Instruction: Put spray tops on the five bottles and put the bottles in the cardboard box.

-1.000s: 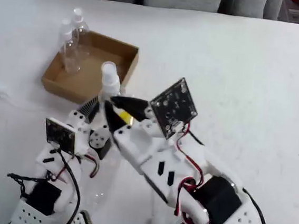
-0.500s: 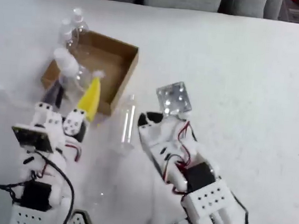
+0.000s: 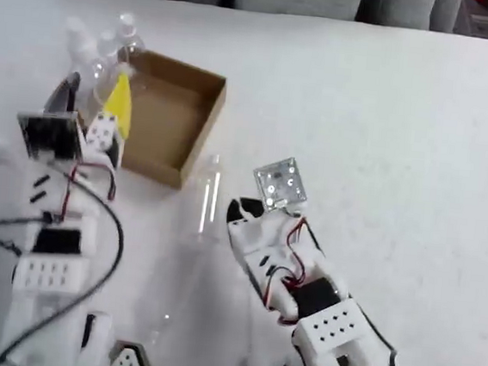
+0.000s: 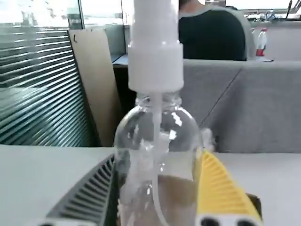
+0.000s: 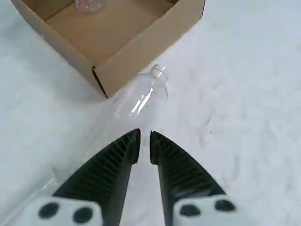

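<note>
White table [image 3: 380, 118] is bearing the cardboard box [image 3: 206, 114], where the left gripper [image 3: 90, 97], clamping a capped bottle [image 4: 157, 136], is likely risking toppling the standing bottles [image 3: 127, 33].

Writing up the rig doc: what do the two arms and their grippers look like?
Both arms: white printed shells, black servo blocks, loose red and black cables, a square circuit board at the wrist. Left arm: the left gripper has one yellow finger and one dark grey ribbed finger. Right arm: the right gripper has two black ribbed fingers on white bases.
</note>
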Controlling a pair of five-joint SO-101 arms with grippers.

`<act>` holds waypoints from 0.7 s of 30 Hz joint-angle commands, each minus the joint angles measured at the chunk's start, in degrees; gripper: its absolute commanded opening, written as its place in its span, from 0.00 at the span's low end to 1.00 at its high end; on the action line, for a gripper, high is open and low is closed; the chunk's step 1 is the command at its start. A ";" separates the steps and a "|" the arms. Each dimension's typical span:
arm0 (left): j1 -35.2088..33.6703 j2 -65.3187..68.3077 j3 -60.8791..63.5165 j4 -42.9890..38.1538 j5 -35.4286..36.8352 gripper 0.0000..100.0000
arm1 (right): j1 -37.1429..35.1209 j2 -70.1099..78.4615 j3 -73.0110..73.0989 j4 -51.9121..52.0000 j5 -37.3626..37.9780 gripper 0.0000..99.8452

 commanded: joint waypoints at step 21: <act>-5.23 63.43 -19.43 -46.33 -0.53 0.02 | 0.48 -0.75 0.35 -1.19 -0.53 0.02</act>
